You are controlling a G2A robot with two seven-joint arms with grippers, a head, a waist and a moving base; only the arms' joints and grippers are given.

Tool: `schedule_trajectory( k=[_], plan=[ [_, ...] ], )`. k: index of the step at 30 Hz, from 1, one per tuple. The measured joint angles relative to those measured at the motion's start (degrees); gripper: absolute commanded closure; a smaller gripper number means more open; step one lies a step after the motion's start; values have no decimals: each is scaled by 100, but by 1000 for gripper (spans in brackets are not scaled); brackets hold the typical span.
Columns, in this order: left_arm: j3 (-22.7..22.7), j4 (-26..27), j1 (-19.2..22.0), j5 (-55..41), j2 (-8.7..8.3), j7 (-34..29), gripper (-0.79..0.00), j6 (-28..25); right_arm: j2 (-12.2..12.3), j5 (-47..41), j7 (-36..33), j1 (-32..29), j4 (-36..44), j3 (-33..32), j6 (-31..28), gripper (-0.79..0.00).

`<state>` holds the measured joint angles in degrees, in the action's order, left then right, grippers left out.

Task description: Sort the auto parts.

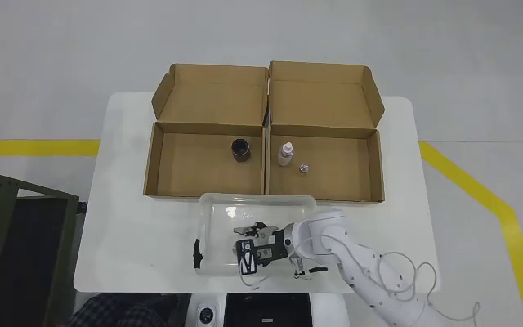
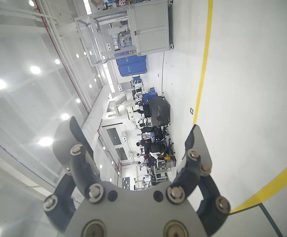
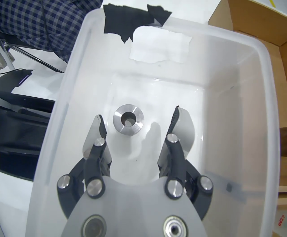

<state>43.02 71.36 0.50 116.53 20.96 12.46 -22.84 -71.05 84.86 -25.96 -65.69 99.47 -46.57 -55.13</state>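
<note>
White table (image 1: pixel 122 204) stands on a pale grey floor crossed by a yellow floor line (image 1: pixel 49 147). Along its far side sit two open cardboard boxes, touching side by side, lids folded back. In the top view the left cardboard box (image 1: pixel 176 167) holds a black cylindrical part (image 1: pixel 239 148) close to the wall it shares with its neighbour. The right cardboard box (image 1: pixel 343 172) holds a small white bottle (image 1: pixel 284 154) and, just beside it, a small metal piece (image 1: pixel 302 168).

Nearer the robot, against the front walls of both boxes, lies a clear plastic bin (image 1: pixel 257 196). The right arm (image 1: pixel 359 262) bends in from the near right corner of the table and ends inside this bin. In the right wrist view the right gripper (image 3: pixel 138 113) hangs low over the bin floor with its two fingers spread wide and nothing between the pads. A steel bushing (image 3: pixel 128 122), a short ring with a round bore (bore facing up), rests on the bin floor in the gap between the fingertips, closer to one finger than to the other and apparently apart from both. On the bin's end wall beyond it are a torn strip of black tape (image 3: pixel 132 21) and a white paper label (image 3: pixel 160 46) just below the tape.

The left gripper (image 2: pixel 134 125) is turned away from the table toward a bright hall; its fingers stand spread apart and hold nothing.
</note>
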Motion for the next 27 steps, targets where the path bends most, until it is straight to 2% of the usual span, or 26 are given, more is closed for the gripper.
schedule_trajectory(
  k=[4,8,15,18,20,21,27],
  plan=[
    [0,0,0,0,0,0,-785,0,-26,22,32,87,-149,133,83,-465],
    [0,0,0,0,0,0,-785,0,-51,32,42,180,-283,257,123,-379],
    [0,0,0,0,0,0,-785,0,-73,5,60,283,-452,382,162,-336],
    [0,0,0,0,0,0,-785,0,-78,-34,65,307,-498,414,171,-237],
    [0,0,0,0,0,0,-785,0,-80,-66,75,324,-519,432,176,-105],
    [0,0,0,0,0,0,-785,0,-81,-83,83,330,-528,439,180,0],
    [0,0,0,0,0,0,-785,0,-89,-254,202,374,-557,442,238,0]
  ],
)
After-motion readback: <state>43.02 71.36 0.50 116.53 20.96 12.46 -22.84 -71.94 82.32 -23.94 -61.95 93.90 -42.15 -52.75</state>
